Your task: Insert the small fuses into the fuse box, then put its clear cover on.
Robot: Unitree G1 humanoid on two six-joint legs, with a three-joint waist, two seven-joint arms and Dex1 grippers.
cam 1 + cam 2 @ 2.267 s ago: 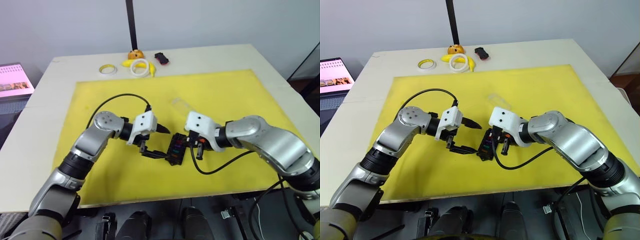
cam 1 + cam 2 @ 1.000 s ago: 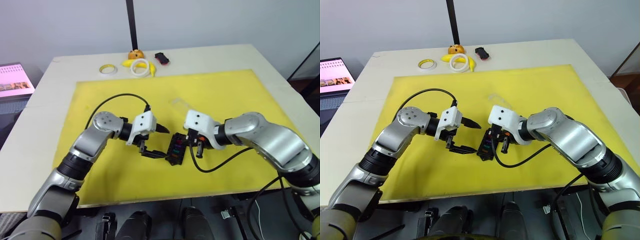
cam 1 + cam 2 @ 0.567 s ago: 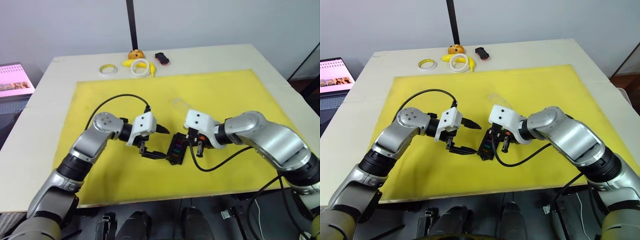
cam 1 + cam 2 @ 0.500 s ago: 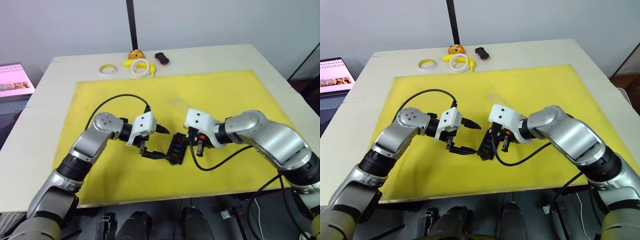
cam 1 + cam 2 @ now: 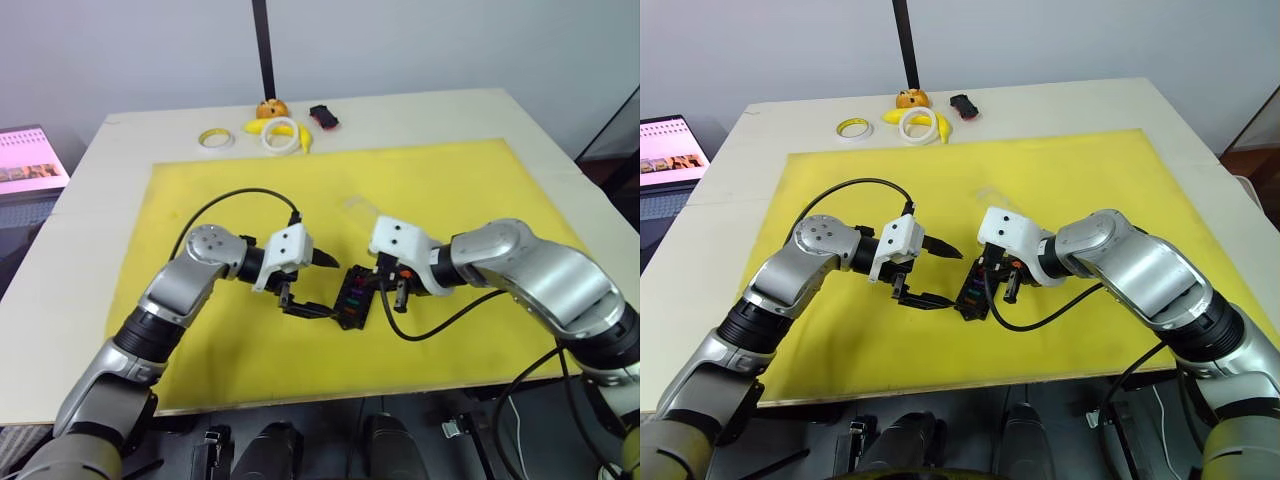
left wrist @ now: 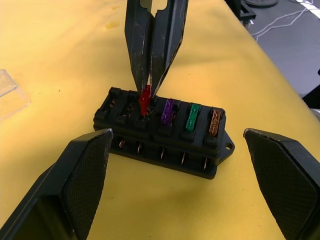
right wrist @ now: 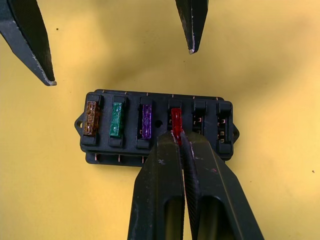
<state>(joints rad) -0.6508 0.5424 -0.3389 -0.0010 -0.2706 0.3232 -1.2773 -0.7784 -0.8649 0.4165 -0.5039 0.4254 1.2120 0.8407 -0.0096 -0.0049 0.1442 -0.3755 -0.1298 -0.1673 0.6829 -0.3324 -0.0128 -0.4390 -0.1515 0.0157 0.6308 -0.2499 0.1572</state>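
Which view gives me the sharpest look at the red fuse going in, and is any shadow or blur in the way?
Right wrist view: red fuse and fuse box are sharp, with soft shadow on the mat beyond the box. Left wrist view: the fuse is also sharp, but the left gripper's near fingers are blurred. Eye views: the right gripper and its shadow darken the box.

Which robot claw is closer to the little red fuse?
The right claw is closer: it is shut on the red fuse, pushing it into the fuse box. The left claw is open, with its fingers on either side of the box, not touching the fuse.
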